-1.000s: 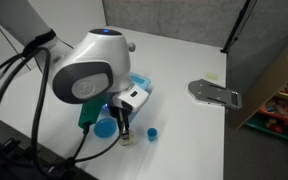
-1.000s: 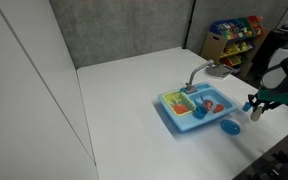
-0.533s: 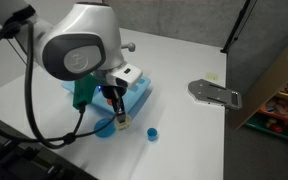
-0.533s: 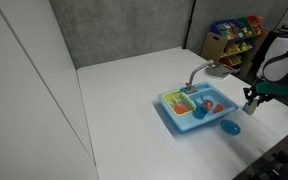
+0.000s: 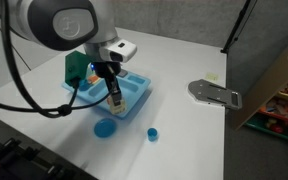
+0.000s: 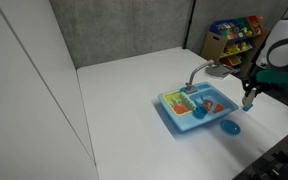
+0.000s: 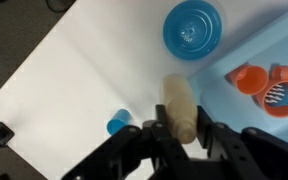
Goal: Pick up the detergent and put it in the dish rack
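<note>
My gripper [image 7: 179, 126] is shut on the detergent [image 7: 179, 103], a cream-beige bottle, and holds it in the air. In an exterior view the gripper [image 5: 114, 98] hangs with the bottle [image 5: 116, 103] at the near edge of the light-blue toy sink unit [image 5: 136, 88]. In an exterior view the gripper [image 6: 247, 99] is off to the side of the sink unit [image 6: 197, 118], whose yellow-green dish rack [image 6: 179, 103] forms the far end from the gripper. The rack does not show in the wrist view.
A flat round blue plate [image 5: 105, 128] [image 7: 193, 27] and a small blue cup [image 5: 152, 132] [image 7: 118, 124] lie on the white table beside the sink. Red-orange items [image 7: 250, 77] lie in the basin. A grey metal piece [image 5: 215, 93] lies farther off. A toy shelf [image 6: 232, 36] stands beyond the table.
The gripper has risen from the table by the blue plate with the detergent in its grasp and moved towards the sink unit. The plate and blue cup stayed put.
</note>
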